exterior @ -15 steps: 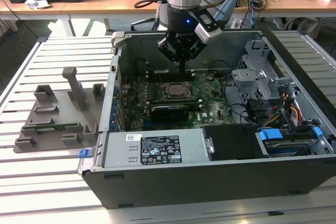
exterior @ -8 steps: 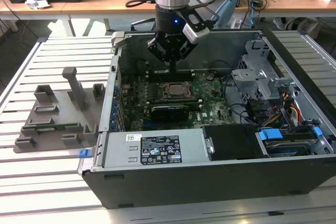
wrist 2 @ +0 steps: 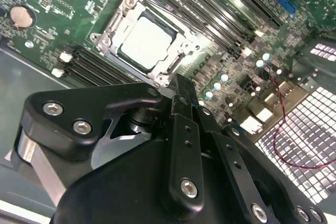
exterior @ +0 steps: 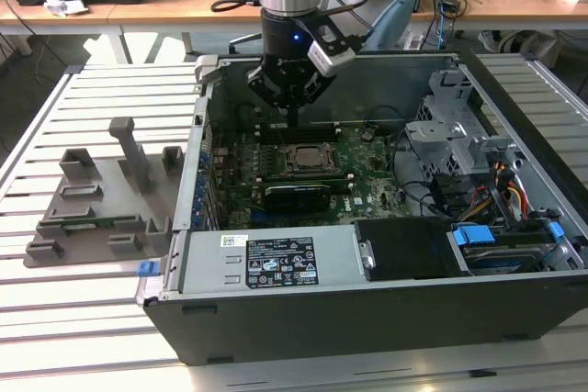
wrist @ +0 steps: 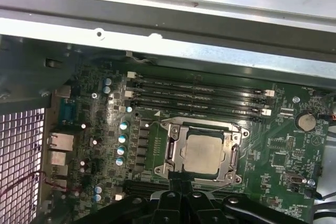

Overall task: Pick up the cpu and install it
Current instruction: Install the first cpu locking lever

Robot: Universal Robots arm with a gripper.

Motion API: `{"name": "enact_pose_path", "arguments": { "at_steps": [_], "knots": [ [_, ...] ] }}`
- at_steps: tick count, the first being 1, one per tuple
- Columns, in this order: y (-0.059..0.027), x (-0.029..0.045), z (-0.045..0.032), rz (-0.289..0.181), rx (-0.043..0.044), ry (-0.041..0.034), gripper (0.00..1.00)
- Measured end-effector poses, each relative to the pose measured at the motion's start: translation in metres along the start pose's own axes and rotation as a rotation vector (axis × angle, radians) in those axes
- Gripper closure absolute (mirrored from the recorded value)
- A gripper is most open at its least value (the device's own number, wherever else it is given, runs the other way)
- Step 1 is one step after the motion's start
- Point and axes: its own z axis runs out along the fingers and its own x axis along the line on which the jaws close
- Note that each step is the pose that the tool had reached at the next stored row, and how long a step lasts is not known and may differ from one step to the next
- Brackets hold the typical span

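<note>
Slatted metal bench (exterior: 101, 107) under open computer case (exterior: 276, 319): cpu (wrist: 203, 153) already seated in socket frame (wrist: 173, 153), gripper (exterior: 292, 124) pinched shut, empty, just above; best kept square, clear of memory slots (wrist: 199, 90).

A robotics laboratory or electronics workshop. An opened computer case (exterior: 367, 254) is lying on a slatted metal workbench (exterior: 101, 107), with a robot arm (exterior: 292, 6) hanging over its motherboard (exterior: 367, 181). Beside the case, at the exterior view's left, a grey moulded parts fixture (exterior: 101, 199) is sitting. Behind the case, wooden desks (exterior: 165, 2) are carrying cables and loose equipment
</note>
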Motion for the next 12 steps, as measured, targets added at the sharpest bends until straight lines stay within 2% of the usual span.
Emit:
{"name": "enact_pose_path", "arguments": {
  "at_steps": [6,8,12],
  "knots": [
    [0.0013,0.0111,-0.0001,0.0,0.0,0.0,0.89],
    [0.0023,0.0185,-0.0001,0.0,-0.0001,0.0,0.89],
    [0.0093,0.0275,-0.0001,0.0,-0.0001,0.0,0.89]
  ]
}}
